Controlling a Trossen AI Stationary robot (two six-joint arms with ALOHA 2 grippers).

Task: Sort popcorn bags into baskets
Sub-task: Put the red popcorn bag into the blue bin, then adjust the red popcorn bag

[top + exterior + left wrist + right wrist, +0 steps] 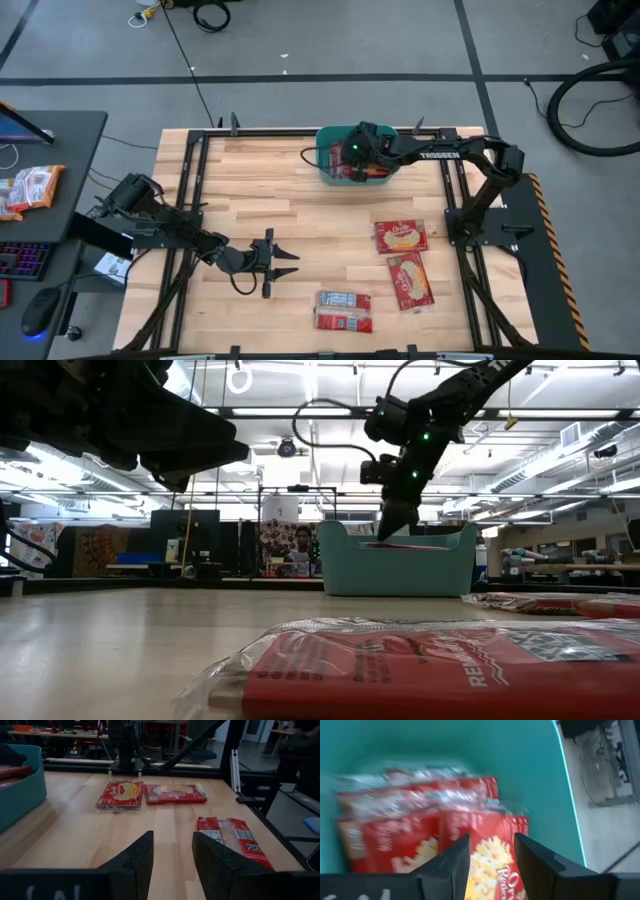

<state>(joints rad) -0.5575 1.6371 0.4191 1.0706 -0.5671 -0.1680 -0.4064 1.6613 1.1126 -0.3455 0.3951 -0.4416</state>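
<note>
The teal basket (328, 168) stands at the table's far edge, in the middle, and holds several red popcorn bags (420, 835). My right gripper (491, 860) is open just above those bags, pointing down into the basket (400, 570). Two bags (401, 235) (409, 280) lie flat right of centre. Another bag (343, 311), showing its printed back, lies near the front edge. My left gripper (290, 263) is open and empty, low over the table left of centre, pointing toward the table's right edge and the bags (120, 795) (232, 837).
A desk left of the table carries a keyboard, a mouse and an orange-red packet (30, 188). Black frame rails run along the table's edges. Bare wood (250, 190) lies between my left gripper and the basket.
</note>
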